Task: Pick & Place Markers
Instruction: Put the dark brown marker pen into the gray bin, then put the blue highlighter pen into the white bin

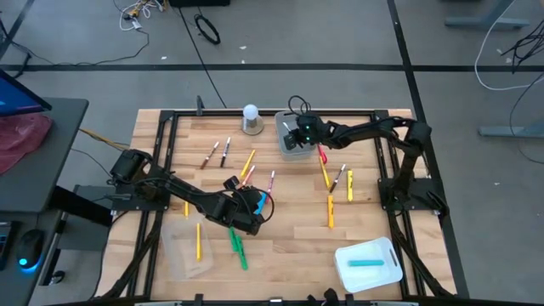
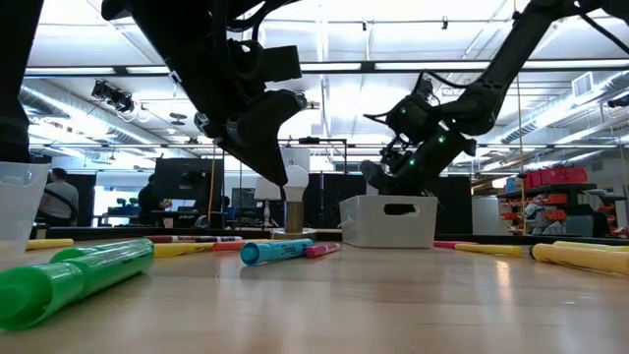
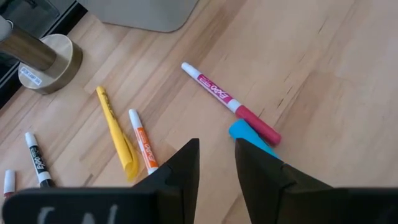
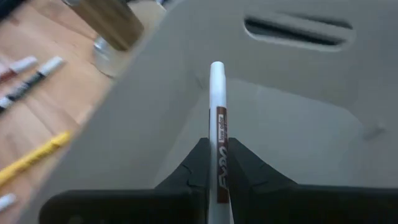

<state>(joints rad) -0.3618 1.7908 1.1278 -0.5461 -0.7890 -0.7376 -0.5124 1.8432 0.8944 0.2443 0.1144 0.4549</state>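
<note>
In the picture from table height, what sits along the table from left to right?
Clear cup → green marker → blue marker → white ball lamp → white bin, with the right gripper above it → yellow marker.

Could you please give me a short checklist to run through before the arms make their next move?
1. Right claw shut on the brown marker: ok.
2. Right claw over the grey bin: ok; the right wrist view looks into it.
3. Marker pointing into the bin, clear of its wall: ok.
4. Left claw open, nothing between its fingers: ok.
5. Left claw lined up on the blue marker: not ok; the marker lies partly under one finger, beside the pink marker.
6. Blue marker's cap on: ok.
</note>
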